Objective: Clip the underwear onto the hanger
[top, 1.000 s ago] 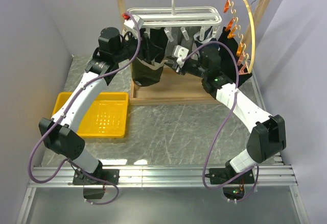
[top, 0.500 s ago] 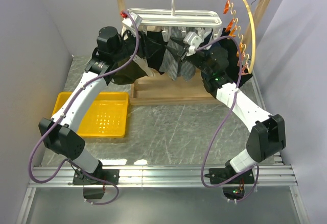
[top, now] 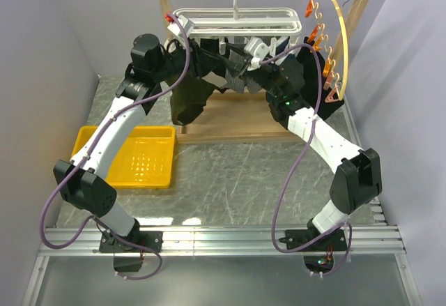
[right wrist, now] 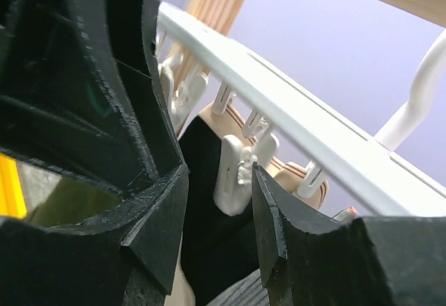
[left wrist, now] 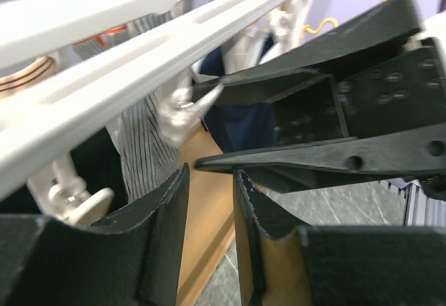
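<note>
Dark underwear [top: 188, 102] hangs bunched below white hanger [top: 237, 19].

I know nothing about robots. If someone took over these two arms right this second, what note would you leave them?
Left gripper: raised just under the white plastic grid-frame hanger, fingers a narrow gap apart, no cloth visible between them.
Right gripper: open, with a dangling white clip between its fingers, apparently not squeezed yet.
The dark olive-green briefs hang in the air below the hanger's left end, beside the left gripper. What holds them up is hidden.
Done: briefs brought up to the hanger.
Left: no clip is seen biting the briefs, so the clipping itself probably remains.
</note>
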